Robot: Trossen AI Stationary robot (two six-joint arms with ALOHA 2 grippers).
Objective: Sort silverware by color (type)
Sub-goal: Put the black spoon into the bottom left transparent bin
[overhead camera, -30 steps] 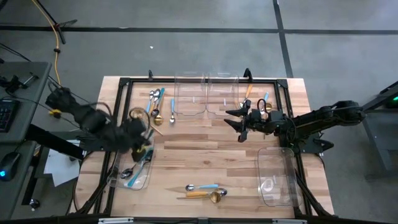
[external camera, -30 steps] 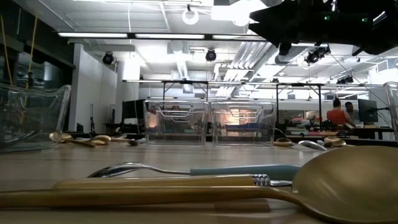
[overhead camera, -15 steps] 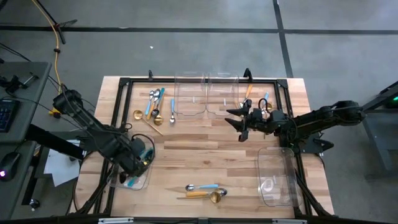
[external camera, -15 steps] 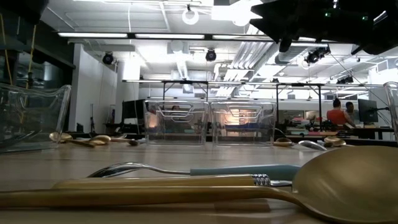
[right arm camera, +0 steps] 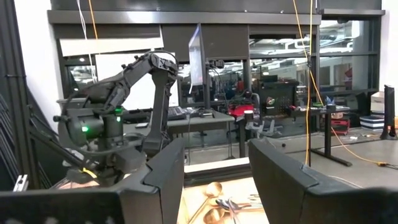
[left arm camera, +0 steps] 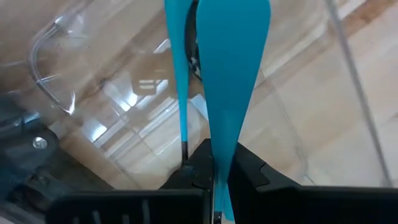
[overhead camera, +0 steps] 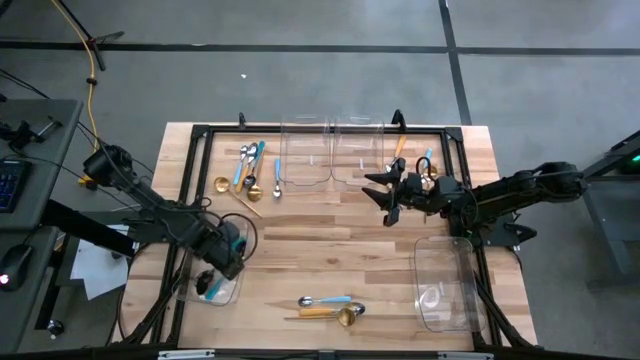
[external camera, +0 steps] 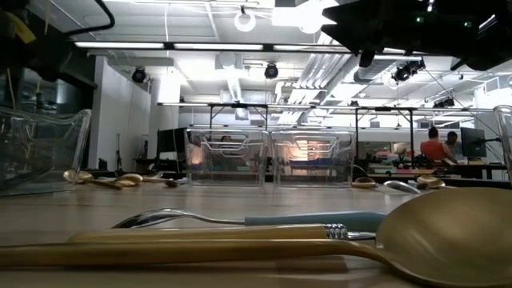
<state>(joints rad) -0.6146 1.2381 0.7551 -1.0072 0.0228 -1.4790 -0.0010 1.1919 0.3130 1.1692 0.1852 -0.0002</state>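
Observation:
My left gripper hangs over the clear bin at the table's near left and is shut on a blue-handled utensil. A second, thin blue handle runs beside it. More blue-handled pieces lie in that bin. My right gripper is open and empty, above the table right of centre. Loose silverware lies at the far left, at the far right and near the front edge, all flat on the wood. My left gripper pinches the narrow end of the broad blue handle between its two fingers. The handle runs on past the fingertips, along the fingers, and widens away from them, clear of the bin below. Whether the thin blue handle is also in the pinch, I cannot tell.
Two clear bins stand at the far middle and one at the near right. A black frame runs round the table. A gold spoon and a light-blue-handled spoon lie close to the low camera.
My left gripper has gone toward the table's near edge, from beside the far-left silverware to above the near-left bin, staying shut on the blue-handled utensil. My right gripper has kept still.

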